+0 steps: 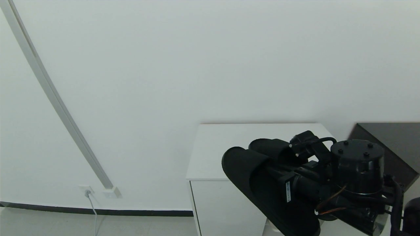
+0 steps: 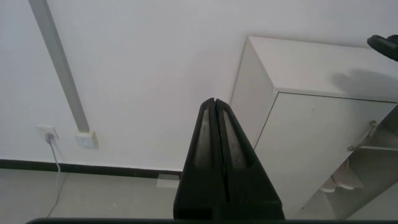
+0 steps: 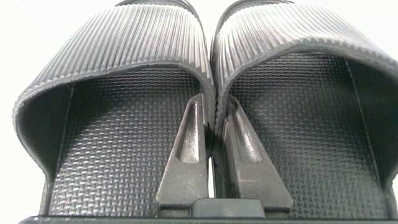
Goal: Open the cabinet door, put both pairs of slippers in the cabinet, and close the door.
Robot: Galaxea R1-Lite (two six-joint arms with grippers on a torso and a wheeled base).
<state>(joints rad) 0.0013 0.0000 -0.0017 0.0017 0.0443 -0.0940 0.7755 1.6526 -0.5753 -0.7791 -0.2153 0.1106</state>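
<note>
Two black ribbed rubber slippers (image 3: 124,74) share one grip, straps clamped in the right gripper (image 3: 214,109); left gripper (image 2: 214,106) closed, empty. Seemingly the white cabinet (image 1: 229,147) stands open.

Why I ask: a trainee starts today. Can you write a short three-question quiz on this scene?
1. True or false: the left gripper is wide open.
2. How many slippers does the right gripper pinch? A) one B) two C) four
3. Fill in: the slippers are coloured ____.
Key: 1 false; 2 B; 3 black.
</note>
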